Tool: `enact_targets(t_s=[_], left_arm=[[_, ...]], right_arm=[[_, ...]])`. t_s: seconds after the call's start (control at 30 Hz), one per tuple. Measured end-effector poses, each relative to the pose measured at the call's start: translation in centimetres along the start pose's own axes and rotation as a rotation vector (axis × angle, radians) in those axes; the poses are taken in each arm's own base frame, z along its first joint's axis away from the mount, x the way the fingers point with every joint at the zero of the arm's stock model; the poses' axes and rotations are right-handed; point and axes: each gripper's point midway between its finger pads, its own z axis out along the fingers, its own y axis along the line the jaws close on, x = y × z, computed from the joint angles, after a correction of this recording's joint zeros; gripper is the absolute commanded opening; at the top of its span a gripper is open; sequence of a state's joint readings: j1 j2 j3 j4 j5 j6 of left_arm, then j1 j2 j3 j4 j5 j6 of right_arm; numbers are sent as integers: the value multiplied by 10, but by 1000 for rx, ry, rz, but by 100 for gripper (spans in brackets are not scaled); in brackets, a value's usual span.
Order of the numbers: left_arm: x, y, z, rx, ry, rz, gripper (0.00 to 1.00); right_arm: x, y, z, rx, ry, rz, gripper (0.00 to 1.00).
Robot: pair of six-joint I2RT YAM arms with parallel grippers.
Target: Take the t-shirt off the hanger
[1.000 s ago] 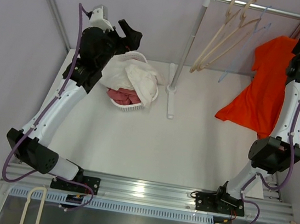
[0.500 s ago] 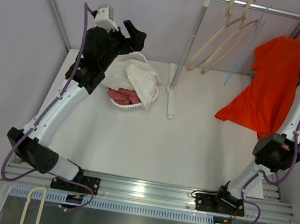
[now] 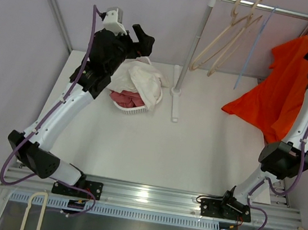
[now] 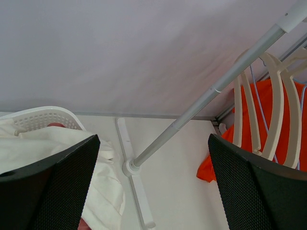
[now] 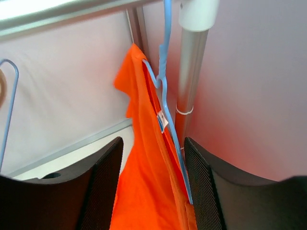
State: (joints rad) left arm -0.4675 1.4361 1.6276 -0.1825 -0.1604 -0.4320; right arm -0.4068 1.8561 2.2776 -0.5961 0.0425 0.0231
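My right gripper (image 5: 152,160) straddles the t-shirt (image 3: 277,91), fingers apart; the shirt has drawn in narrower. Left gripper (image 4: 153,146) gapes wide, empty.

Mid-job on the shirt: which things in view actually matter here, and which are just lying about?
Part of the job: orange t-shirt; its blue hanger; rail; right gripper, fingers either side of the shirt.

Lying about: laundry basket of clothes; cream hangers; empty blue hanger; left gripper, open.
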Motion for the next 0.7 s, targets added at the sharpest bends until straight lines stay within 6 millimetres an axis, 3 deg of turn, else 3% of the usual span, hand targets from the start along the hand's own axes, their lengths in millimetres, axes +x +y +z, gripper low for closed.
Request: enact_targets(t_s=[0.23,0.7], left_arm=[[2,-4,-1,8,3,16,100],[2,-4,-1,2,1,25,99]], right_arm=[[-21,2,-12,-11,-61,7,54],[-21,-3,1,23,-72,3,58]])
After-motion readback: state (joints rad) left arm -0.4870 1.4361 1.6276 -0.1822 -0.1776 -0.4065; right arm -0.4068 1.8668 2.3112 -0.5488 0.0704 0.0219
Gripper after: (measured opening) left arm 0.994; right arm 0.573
